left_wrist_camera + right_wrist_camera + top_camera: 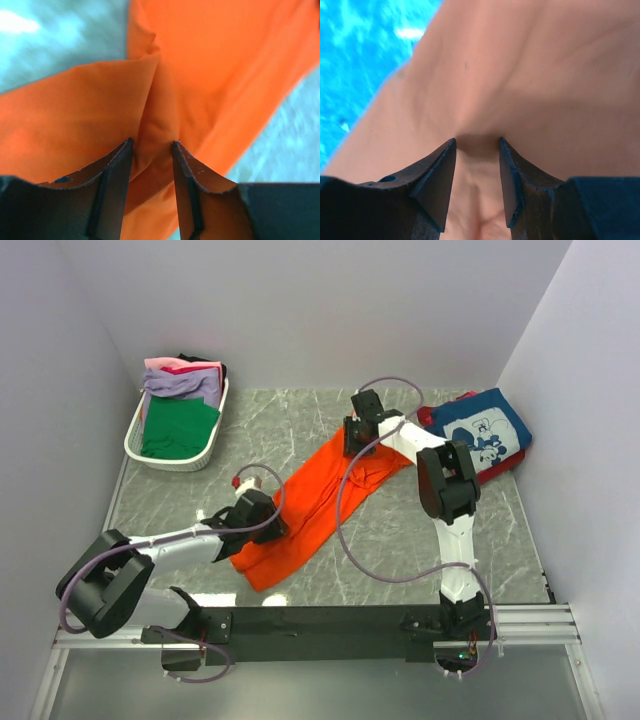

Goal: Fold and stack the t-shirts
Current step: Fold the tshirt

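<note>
The bright orange t-shirt [320, 502] lies as a long diagonal band across the middle of the table. My left gripper [268, 524] is at its near-left end, and in the left wrist view the gripper [152, 143] is part open around a raised fold of the orange cloth [225, 65]. My right gripper [355, 440] is at the far-right end, and in the right wrist view the gripper [477, 141] is part open over the same cloth [545, 75]. A folded navy blue t-shirt with white cartoon print [487, 430] lies at the far right on a red one [430, 417].
A white slatted basket [178, 464] stands at the far left, holding a green t-shirt [178, 428], a lavender one [182, 384], a pink one [168, 365] and a black one [208, 362]. Walls close the left, back and right sides. Cables loop over the table near both arms.
</note>
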